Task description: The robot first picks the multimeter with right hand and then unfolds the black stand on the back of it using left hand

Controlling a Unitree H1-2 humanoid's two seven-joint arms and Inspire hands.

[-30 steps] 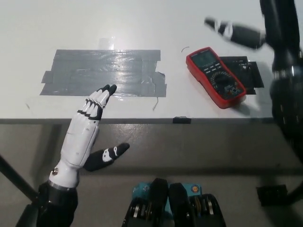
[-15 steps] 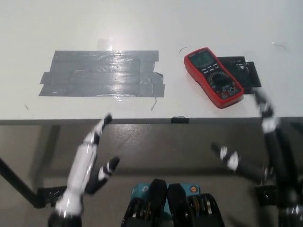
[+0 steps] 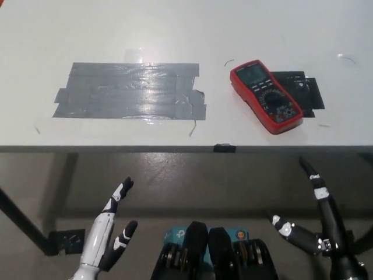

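A red multimeter (image 3: 266, 95) lies face up on the white table (image 3: 175, 35), at the right, partly on a patch of black tape (image 3: 304, 93). Its back and the stand are hidden. My black right hand (image 3: 317, 224) hangs low at the bottom right, below the table's front edge, fingers spread and holding nothing. My white left hand (image 3: 108, 236) is at the bottom left, also below the table edge, open with its fingers apart. Both hands are well clear of the multimeter.
A wide patch of grey tape (image 3: 129, 91) covers the table's middle left. A small black tab (image 3: 224, 148) sits on the table's front edge. Below the edge is the floor, with a dark table leg (image 3: 23, 224) at the lower left.
Both hands have dropped from table height to below the front edge; the right arm swung down from the upper right. The multimeter has not moved.
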